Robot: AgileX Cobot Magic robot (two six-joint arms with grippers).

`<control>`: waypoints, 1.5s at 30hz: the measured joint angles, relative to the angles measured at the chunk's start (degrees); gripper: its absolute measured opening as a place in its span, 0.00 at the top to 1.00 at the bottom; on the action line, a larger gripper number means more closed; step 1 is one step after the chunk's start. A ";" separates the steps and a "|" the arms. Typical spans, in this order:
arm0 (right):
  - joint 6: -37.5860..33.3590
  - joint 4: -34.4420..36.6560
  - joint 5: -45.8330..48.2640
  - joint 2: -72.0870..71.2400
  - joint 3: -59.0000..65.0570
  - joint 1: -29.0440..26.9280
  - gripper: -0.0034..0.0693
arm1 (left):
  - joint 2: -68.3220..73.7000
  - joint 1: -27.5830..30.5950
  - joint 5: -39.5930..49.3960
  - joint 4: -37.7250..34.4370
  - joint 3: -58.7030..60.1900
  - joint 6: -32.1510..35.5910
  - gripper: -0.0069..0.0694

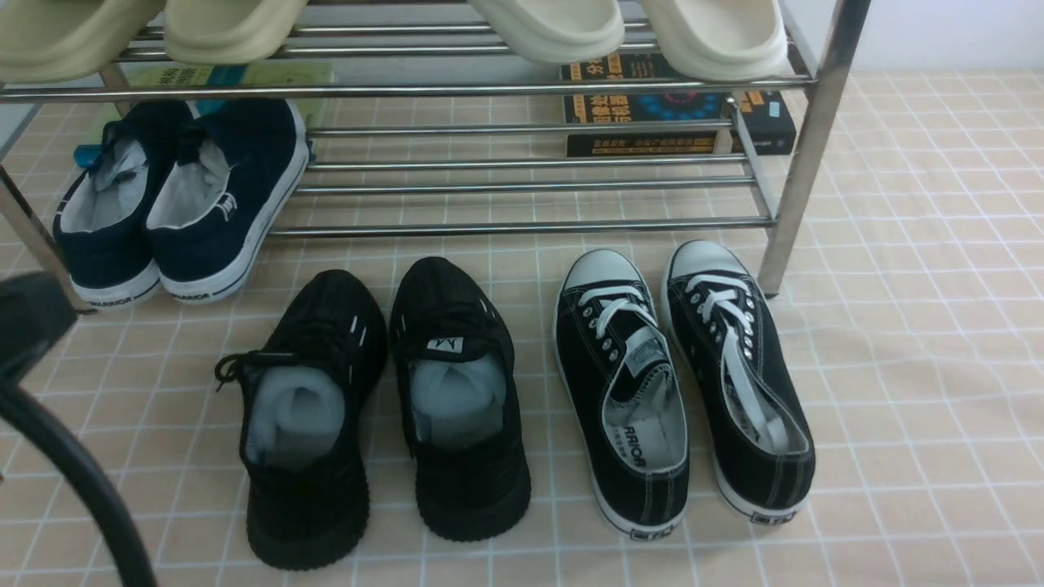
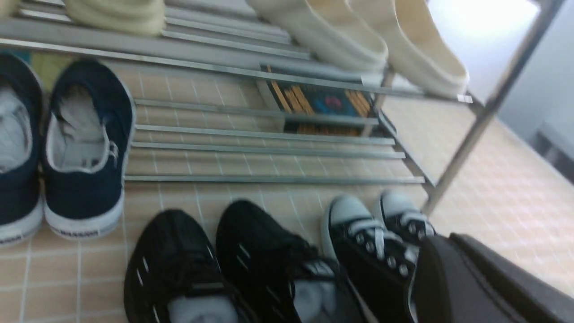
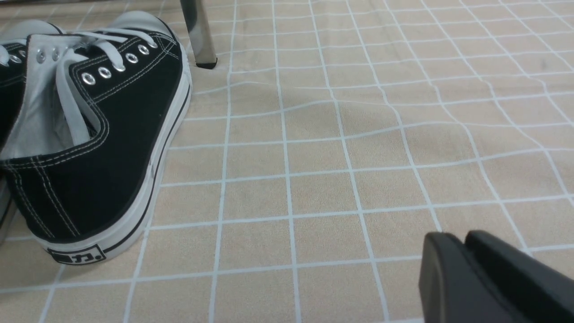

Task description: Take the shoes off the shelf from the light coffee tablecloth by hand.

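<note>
The shoes, two all-black knit sneakers (image 1: 306, 416) (image 1: 457, 399) stuffed with white paper, stand side by side on the light coffee tablecloth (image 1: 897, 367), heels toward me, just in front of the chrome shelf (image 1: 522, 224). In the left wrist view the same shoes (image 2: 264, 255) lie below and beside my left gripper (image 2: 444, 242), which hangs above them, shut and empty. My right gripper (image 3: 462, 240) hovers low over bare cloth to the right of the shoes, jaws together with nothing in them. Neither gripper touches a shoe.
Black canvas sneakers with white toe caps (image 1: 677, 383) stand right of the black pair, near the shelf's right post (image 1: 803, 163). Navy sneakers (image 1: 179, 204) sit on the lower bars at left. Cream slippers (image 1: 546, 28) rest on the upper bars. Books (image 1: 677, 106) lie behind.
</note>
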 joint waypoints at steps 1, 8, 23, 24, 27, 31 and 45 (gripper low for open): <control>0.00 0.00 0.00 0.00 0.00 0.00 0.85 | -0.06 0.00 -2.12 -0.09 0.83 0.00 0.89; 0.00 0.00 -0.07 0.00 0.00 0.00 0.83 | -0.06 0.00 -8.48 -0.02 3.42 0.30 0.89; 0.00 0.00 -0.07 0.00 0.00 0.00 0.81 | -7.55 0.00 -9.44 23.82 13.11 -9.45 0.86; 0.00 0.00 -0.07 0.00 0.00 0.00 0.80 | -10.94 0.00 -10.04 29.06 16.73 -15.50 0.86; 0.00 0.00 -0.07 0.00 0.00 0.00 0.80 | -15.54 0.00 -11.59 36.91 23.30 -26.81 0.86; 0.00 0.06 -0.07 0.00 0.00 0.00 0.79 | -21.24 0.00 -11.97 46.49 32.26 -36.85 0.86; 0.05 0.01 -0.07 0.00 0.00 0.00 0.78 | -22.96 -4.85 -10.78 53.79 38.57 -38.36 0.84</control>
